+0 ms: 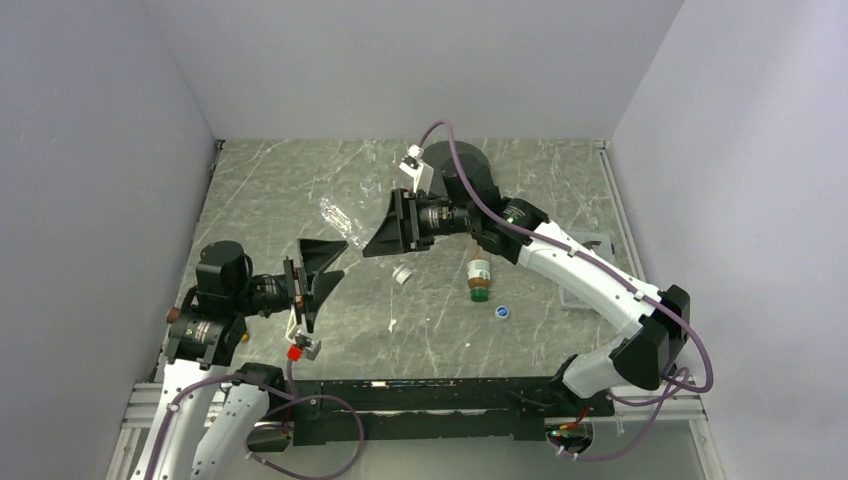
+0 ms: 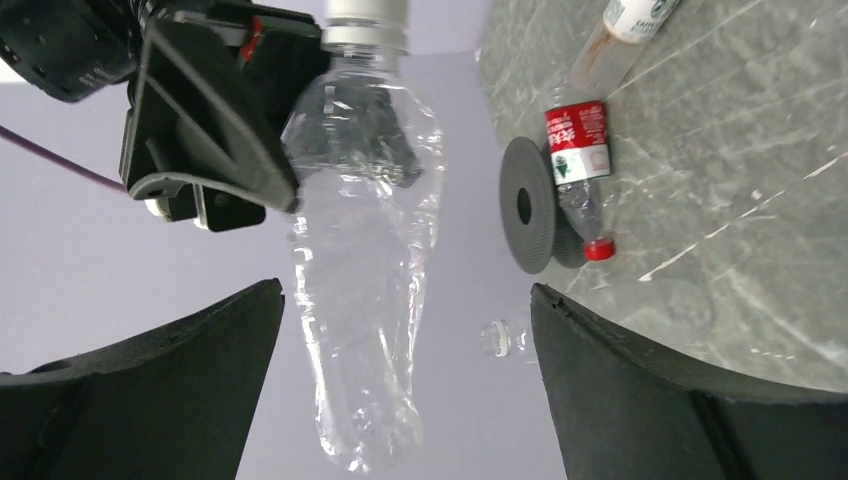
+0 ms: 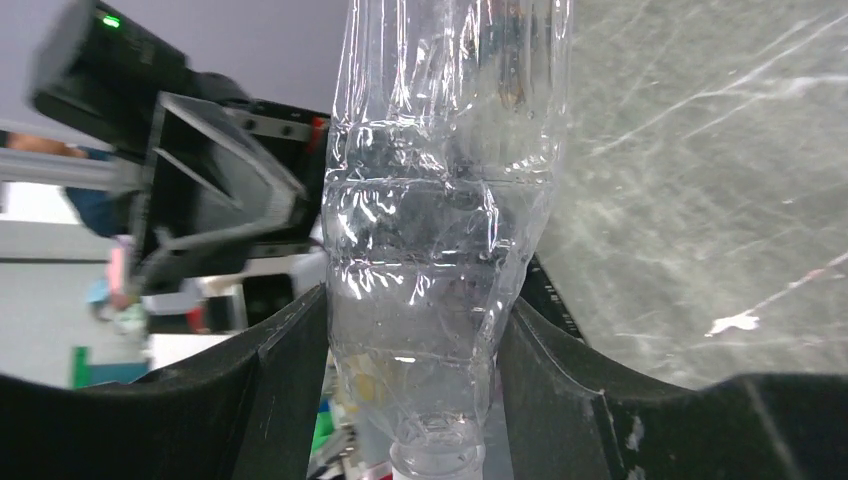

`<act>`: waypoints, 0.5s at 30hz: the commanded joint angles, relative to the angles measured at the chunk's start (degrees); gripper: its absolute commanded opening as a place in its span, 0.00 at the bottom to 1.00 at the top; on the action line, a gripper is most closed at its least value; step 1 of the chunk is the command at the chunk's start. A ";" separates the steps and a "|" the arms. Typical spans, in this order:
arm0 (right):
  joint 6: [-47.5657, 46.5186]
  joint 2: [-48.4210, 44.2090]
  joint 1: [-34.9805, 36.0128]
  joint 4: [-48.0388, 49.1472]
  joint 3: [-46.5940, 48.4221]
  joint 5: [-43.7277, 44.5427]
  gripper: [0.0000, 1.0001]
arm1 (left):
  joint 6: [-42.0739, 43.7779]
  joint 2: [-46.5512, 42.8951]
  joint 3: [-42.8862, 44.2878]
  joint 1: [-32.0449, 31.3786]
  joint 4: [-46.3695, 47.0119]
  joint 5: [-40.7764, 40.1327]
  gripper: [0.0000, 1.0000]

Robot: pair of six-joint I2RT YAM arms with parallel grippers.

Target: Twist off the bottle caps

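The right gripper (image 3: 420,310) is clamped on a plain clear bottle (image 3: 440,200). Both black fingers press its crumpled sides just above the neck, and the neck points back toward the wrist. The bottle is held in the air above the table (image 1: 280,180), with its base reaching toward the other arm. It carries no label or writing.

The left gripper (image 2: 405,295) stands wide open. The base of the bottle hangs between its fingers and touches neither.

On the table beyond, a red-label bottle (image 2: 578,150) lies on its side with a red cap (image 2: 598,248) on it, right against a black disc (image 2: 525,205). Its label has white lettering on red and a green-and-white panel, all too small to read.

The amber bottle (image 1: 479,272) lies beside the right forearm. It has a green cap and a white label with green print that cannot be read. A loose blue cap (image 1: 503,312) lies near it. The white cap of the held bottle shows just below the right gripper.
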 commanded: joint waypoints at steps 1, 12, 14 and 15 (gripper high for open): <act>14.58 -1.04 -1.27 9.58 -1.65 -11.23 0.33 | 6.01 -1.69 -4.63 -0.13 15.19 0.73 0.99; 25.86 1.53 -1.31 22.57 -0.66 -16.19 0.33 | -0.29 0.97 -11.53 -2.73 44.16 -5.79 0.99; 28.34 1.78 -1.21 27.82 -2.05 -16.14 0.33 | -0.30 1.21 -11.38 -3.15 44.20 -6.97 0.99; 29.49 1.98 -1.23 29.91 -2.79 -16.03 0.33 | -0.38 1.35 -11.26 -3.27 44.20 -7.22 1.00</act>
